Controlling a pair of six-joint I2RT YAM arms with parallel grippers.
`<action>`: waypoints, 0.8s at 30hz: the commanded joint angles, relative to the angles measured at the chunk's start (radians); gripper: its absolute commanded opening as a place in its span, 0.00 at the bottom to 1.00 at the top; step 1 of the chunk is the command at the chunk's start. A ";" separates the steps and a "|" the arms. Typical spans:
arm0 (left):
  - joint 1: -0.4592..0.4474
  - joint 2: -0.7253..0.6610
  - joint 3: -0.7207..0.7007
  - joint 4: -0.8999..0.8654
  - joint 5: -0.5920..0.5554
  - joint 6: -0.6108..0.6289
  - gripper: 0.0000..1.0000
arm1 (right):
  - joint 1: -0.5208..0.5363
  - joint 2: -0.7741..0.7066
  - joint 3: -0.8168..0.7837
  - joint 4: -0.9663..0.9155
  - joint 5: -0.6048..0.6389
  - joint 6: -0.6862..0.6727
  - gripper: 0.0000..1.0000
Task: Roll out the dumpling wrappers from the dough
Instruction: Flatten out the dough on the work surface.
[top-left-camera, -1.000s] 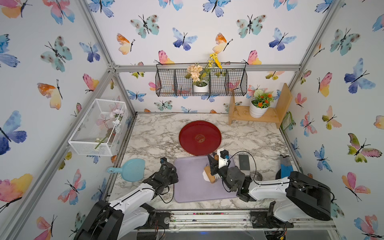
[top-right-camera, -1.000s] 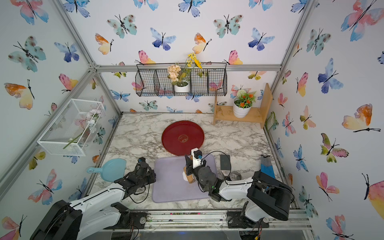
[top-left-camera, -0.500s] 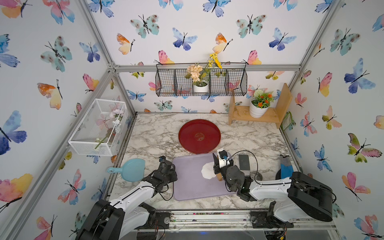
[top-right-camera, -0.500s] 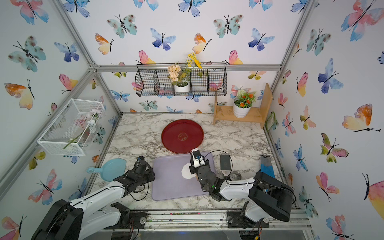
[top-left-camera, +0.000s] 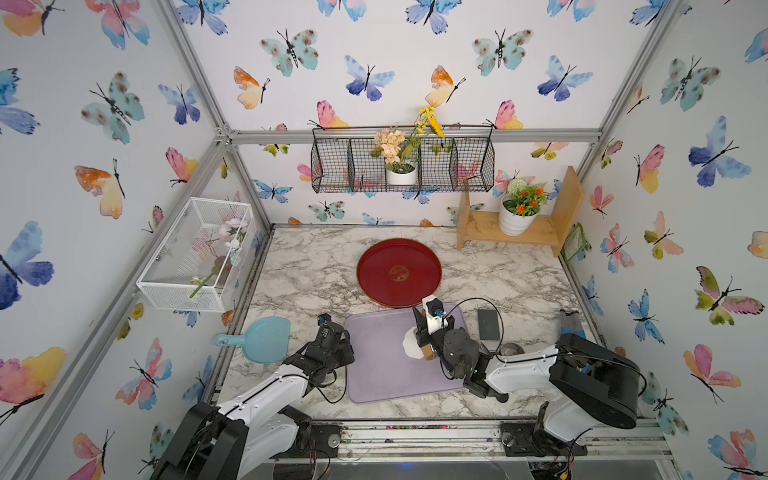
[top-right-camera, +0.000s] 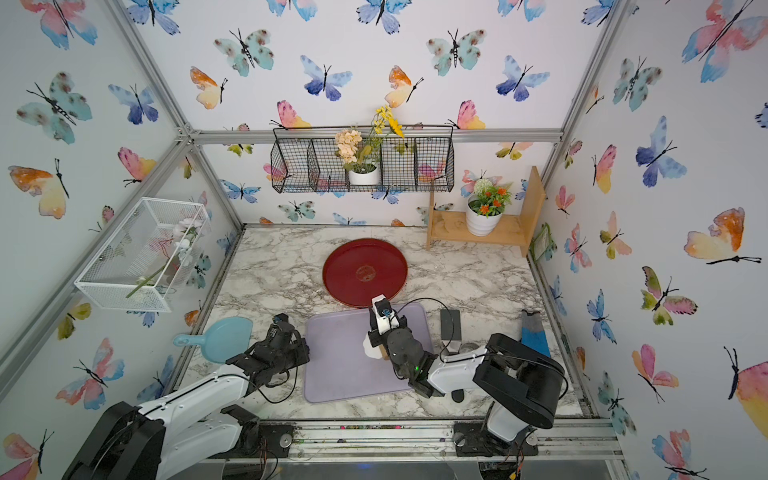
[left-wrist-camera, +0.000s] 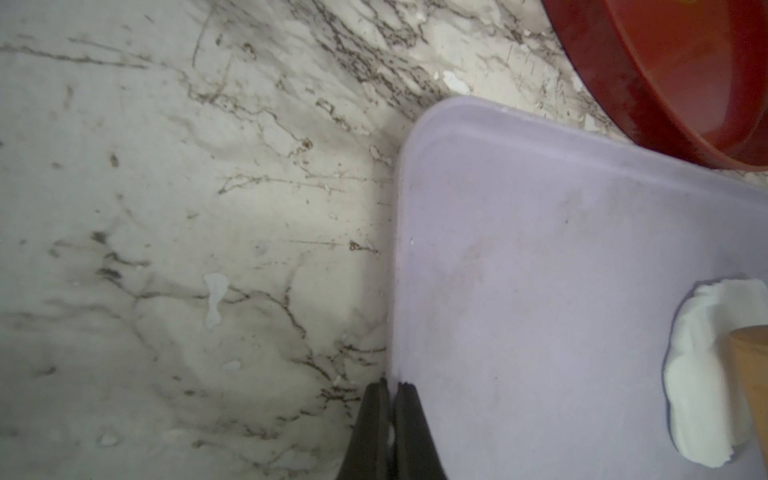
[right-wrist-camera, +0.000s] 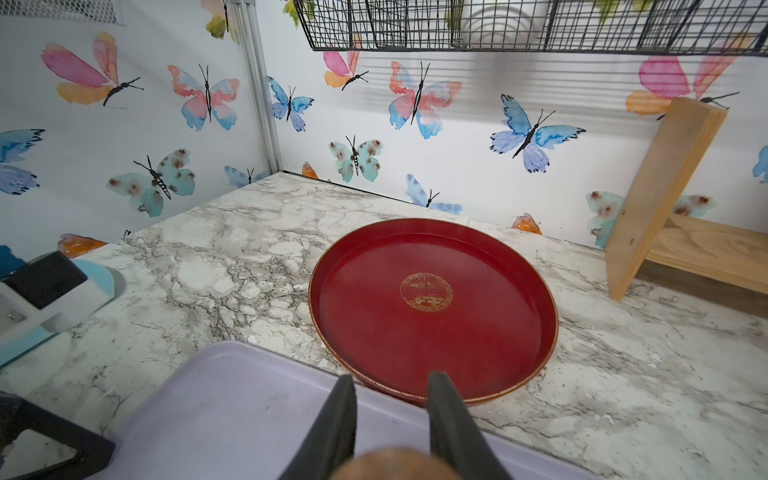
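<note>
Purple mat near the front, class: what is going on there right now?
The right gripper holds a wooden roller set on the dough, an uneven white patch lying on the purple mat. The left gripper is shut on the mat's left edge and holds the mat. The red tray lies behind the mat. No finished round wrapper shows yet.
</note>
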 joint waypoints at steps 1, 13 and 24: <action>0.008 -0.017 -0.006 0.016 0.026 -0.028 0.00 | -0.004 0.052 0.012 0.165 -0.020 0.006 0.02; 0.008 -0.024 -0.012 0.013 0.018 -0.038 0.00 | -0.007 0.143 -0.093 0.283 0.052 -0.051 0.02; 0.008 -0.024 -0.011 0.008 0.016 -0.038 0.00 | -0.061 0.159 -0.182 0.272 0.135 -0.031 0.03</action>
